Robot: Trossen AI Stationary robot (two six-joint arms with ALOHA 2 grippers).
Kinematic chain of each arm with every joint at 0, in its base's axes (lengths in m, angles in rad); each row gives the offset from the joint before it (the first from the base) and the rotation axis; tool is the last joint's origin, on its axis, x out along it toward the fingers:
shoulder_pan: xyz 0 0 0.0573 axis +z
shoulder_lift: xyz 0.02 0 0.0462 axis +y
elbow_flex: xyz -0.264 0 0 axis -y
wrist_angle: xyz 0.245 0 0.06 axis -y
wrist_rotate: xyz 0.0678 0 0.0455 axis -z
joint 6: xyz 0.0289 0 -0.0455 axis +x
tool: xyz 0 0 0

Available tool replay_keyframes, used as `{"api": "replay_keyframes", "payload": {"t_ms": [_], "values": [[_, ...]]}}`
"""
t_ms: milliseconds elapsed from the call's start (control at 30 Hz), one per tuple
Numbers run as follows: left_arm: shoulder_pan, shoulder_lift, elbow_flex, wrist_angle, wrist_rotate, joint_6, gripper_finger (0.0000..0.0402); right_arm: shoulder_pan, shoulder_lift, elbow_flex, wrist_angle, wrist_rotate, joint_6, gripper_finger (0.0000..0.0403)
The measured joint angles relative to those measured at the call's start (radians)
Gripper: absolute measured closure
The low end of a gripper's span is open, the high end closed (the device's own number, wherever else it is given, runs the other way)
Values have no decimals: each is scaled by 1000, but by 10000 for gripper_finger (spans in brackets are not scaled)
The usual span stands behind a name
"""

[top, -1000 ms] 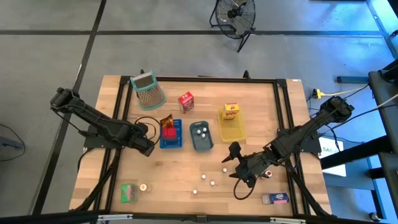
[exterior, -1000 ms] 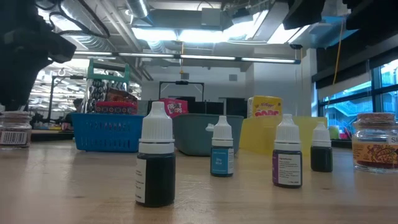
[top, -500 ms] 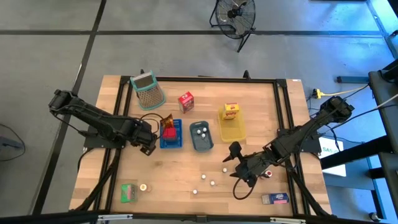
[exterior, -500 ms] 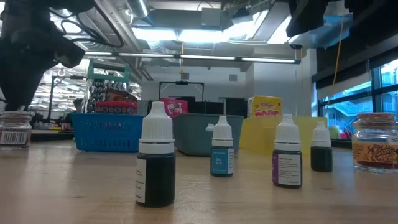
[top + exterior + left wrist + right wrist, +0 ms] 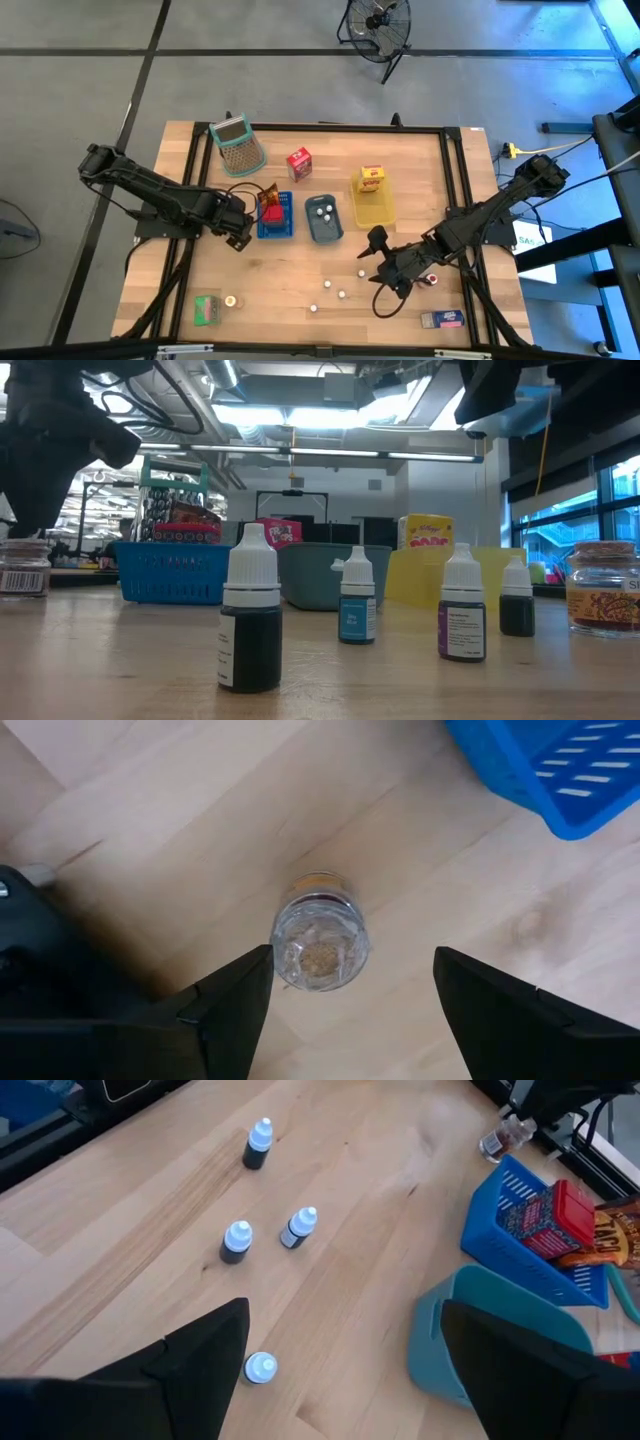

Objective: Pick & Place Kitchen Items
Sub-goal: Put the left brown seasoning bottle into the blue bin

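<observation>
While much of the sorting is already showing as done, several kitchen items are lying loose on the near half of the table [image 5: 300,270].
Near edge: green carton [image 5: 207,309] and small jar [image 5: 230,301] are waiting at the left corner; a blue carton [image 5: 442,320] is lying at the right corner.
Loose dropper bottles: four white-capped dropper bottles [image 5: 237,1240] are standing unplaced, well short of the trays.
Right gripper [image 5: 385,268]: it is hovering over those bottles with its fingers spread, gripping nothing.
Left gripper [image 5: 238,232]: it is hanging with jaws apart above a clear lidded jar [image 5: 320,932] beside the blue tray [image 5: 276,222], not yet closing on it.
Trays: red tin [image 5: 548,1220] and brown packet [image 5: 267,196] are sitting in the blue tray; three white pieces are lying in the grey-blue tray [image 5: 324,229]; a yellow carton [image 5: 372,179] is standing on the yellow tray [image 5: 373,208].
Far side: a red carton [image 5: 298,162] is standing loose beside the mesh basket [image 5: 238,144].
</observation>
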Motion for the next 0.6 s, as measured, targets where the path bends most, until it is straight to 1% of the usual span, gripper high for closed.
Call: {"api": "replay_keyframes", "payload": {"t_ms": [200,600], "values": [[0,0,0,-48,-6,-18,131,-3,0,0,7,0,-3,70],[0,0,0,-45,-12,-17,131,-4,0,0,8,-18,-5,70]]}}
